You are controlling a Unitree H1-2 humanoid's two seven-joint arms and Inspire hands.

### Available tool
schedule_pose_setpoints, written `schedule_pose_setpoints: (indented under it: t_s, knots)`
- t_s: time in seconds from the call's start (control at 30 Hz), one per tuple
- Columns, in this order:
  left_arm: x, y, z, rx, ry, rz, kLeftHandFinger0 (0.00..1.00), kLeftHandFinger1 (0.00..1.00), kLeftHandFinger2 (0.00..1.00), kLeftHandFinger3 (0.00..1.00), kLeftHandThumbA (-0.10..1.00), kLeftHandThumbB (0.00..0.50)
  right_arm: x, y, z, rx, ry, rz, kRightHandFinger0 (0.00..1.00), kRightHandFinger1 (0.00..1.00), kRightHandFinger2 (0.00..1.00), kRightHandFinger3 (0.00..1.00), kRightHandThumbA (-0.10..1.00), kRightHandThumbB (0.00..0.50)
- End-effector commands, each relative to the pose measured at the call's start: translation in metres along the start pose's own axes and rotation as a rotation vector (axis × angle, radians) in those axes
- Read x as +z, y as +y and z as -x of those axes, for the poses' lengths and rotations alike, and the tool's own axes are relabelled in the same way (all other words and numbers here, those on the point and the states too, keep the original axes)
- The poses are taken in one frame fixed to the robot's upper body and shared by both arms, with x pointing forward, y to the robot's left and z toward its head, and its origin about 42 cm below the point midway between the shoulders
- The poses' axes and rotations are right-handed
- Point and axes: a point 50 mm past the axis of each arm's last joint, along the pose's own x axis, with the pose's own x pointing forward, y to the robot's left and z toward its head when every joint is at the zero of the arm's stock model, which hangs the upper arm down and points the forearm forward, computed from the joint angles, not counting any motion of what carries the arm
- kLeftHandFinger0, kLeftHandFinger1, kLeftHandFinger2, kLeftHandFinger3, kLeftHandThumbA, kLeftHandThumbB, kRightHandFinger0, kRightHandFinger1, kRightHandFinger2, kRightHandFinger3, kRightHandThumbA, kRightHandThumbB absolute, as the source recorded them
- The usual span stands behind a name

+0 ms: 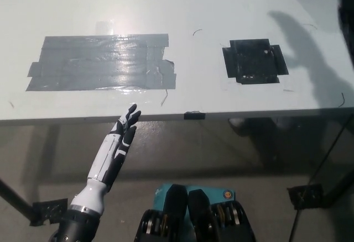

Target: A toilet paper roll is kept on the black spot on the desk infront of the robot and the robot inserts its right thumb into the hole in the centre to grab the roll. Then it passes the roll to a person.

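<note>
On the desk [210, 10] right of centre you see the black spot [254, 61], a square of dark tape, lying bare with nothing standing on it. You won't find the roll anywhere in this view. Over to your left lies a wide grey tape patch [102, 62], shiny under the light, well apart from the spot. A broad shadow falls across the desk's right side, reaching past the spot toward the far corner. Along the right edge of the picture a dark shape [345, 15] shows, too cut off for you to tell what it is or how any hand there stands. Down at the lower left, the left hand [126, 125] hovers with its fingertips above the desk's near edge, fingers straight and slightly spread, holding nothing.
</note>
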Motion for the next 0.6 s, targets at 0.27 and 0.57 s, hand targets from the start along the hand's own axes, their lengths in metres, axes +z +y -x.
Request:
schedule_pose_setpoints:
  t_s: [0.27,0.57]
  knots:
    - [0.005,0.005,-0.011,0.014,-0.051,0.013,1.00,1.00,1.00,1.00,1.00,0.123,0.022,0.061,0.274,-0.167,-0.379,-0.293,1.00,1.00,1.00,1.00,1.00,0.500]
    - [-0.001,0.001,0.003,0.012,-0.022,0.009,1.00,1.00,1.00,1.00,1.00,0.125,-0.053,0.134,0.266,-0.077,-0.159,-0.349,1.00,1.00,1.00,1.00,1.00,0.450]
